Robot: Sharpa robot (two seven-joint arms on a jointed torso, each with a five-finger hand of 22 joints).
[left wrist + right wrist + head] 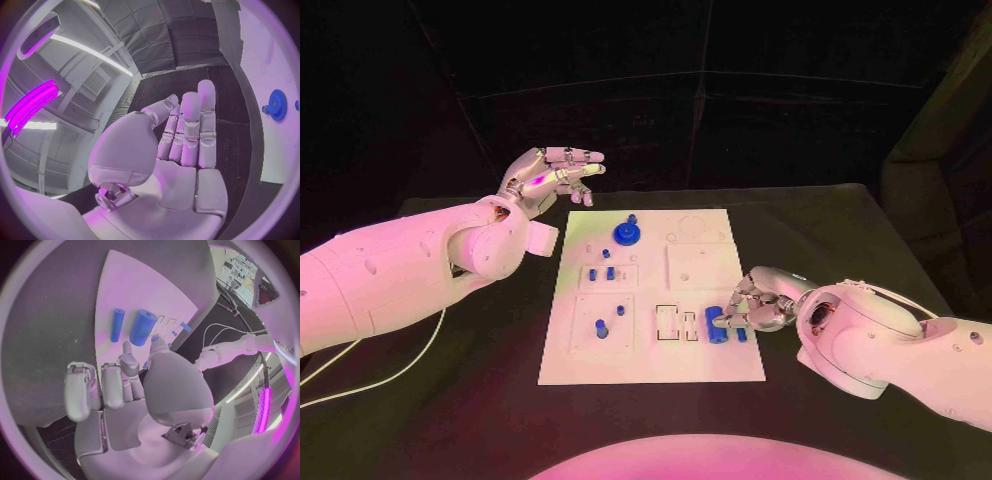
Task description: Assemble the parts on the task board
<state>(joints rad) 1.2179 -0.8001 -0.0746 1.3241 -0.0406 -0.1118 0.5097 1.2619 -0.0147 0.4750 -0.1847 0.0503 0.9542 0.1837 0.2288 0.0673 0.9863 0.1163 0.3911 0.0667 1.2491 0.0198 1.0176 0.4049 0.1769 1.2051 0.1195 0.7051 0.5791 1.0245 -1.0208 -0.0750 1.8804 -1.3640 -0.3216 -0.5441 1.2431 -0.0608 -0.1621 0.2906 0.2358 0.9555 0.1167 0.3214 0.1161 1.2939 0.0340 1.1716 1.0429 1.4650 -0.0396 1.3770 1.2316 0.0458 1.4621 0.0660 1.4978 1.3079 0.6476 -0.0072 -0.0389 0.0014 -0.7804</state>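
Note:
The white task board (653, 355) lies in the middle of the black table. A blue gear (627, 234) (277, 104) stands near the board's far edge. Small blue pieces (599, 272) sit in the board's left recesses. A thick blue cylinder (714, 322) (143, 327) and a thinner blue one (741, 333) (117, 325) lie near the board's right edge. My right hand (762, 298) (119, 385) hovers just right of them, fingers loosely bent, thumb tip close to the thick cylinder, holding nothing. My left hand (557, 175) (184, 135) is raised beyond the board's far left corner, fingers straight, empty.
Two small white slotted frames (678, 321) sit on the board left of the cylinders. A white cable (387, 375) runs over the table at the left. Black curtains close off the back.

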